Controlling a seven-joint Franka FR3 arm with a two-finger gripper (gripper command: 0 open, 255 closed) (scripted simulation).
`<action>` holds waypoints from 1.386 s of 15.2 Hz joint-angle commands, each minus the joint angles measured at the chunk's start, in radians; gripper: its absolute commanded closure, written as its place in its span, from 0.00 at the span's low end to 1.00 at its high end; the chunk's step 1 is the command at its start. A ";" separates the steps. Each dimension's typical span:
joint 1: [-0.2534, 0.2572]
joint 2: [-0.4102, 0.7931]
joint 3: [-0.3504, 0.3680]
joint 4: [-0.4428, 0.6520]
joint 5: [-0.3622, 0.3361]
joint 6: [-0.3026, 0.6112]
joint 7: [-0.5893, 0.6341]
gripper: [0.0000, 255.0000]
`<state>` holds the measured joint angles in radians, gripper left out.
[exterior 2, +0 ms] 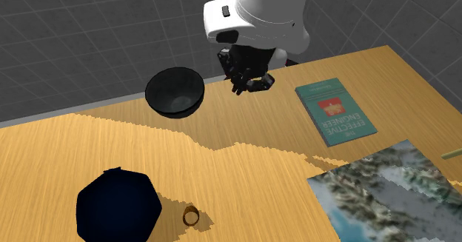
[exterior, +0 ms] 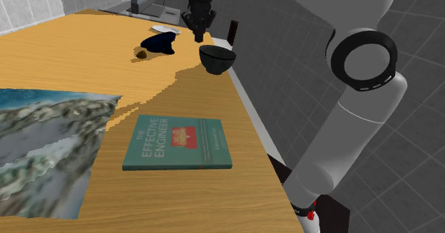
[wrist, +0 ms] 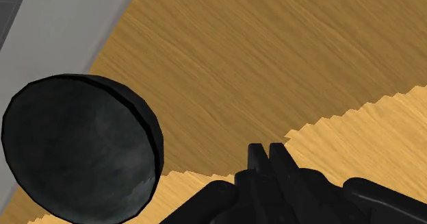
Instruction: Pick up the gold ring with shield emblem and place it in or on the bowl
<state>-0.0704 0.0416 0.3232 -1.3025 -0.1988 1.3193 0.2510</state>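
The small gold ring (exterior: 142,54) lies on the wooden table beside a dark blue faceted object (exterior: 160,43); in the second exterior view the ring (exterior 2: 191,217) sits just off that object's (exterior 2: 118,206) edge. The dark bowl (exterior: 217,58) (exterior 2: 175,92) (wrist: 79,151) stands upright near the table's edge. My gripper (exterior: 197,33) (exterior 2: 248,85) (wrist: 267,151) hangs above the table beside the bowl, well away from the ring. Its fingers meet, with nothing between them.
A teal book (exterior: 178,142) (exterior 2: 337,111) lies flat on the table. A large landscape print (exterior: 43,146) (exterior 2: 392,189) covers the corner beside it. The table edge (exterior: 246,107) runs just past the bowl, with grey tiled floor beyond.
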 commanded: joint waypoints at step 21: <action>-0.054 -0.018 -0.074 -0.656 0.166 1.347 -0.137 0.00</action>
<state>-0.1249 0.0001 0.2491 -1.9467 -0.0397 2.5828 0.1218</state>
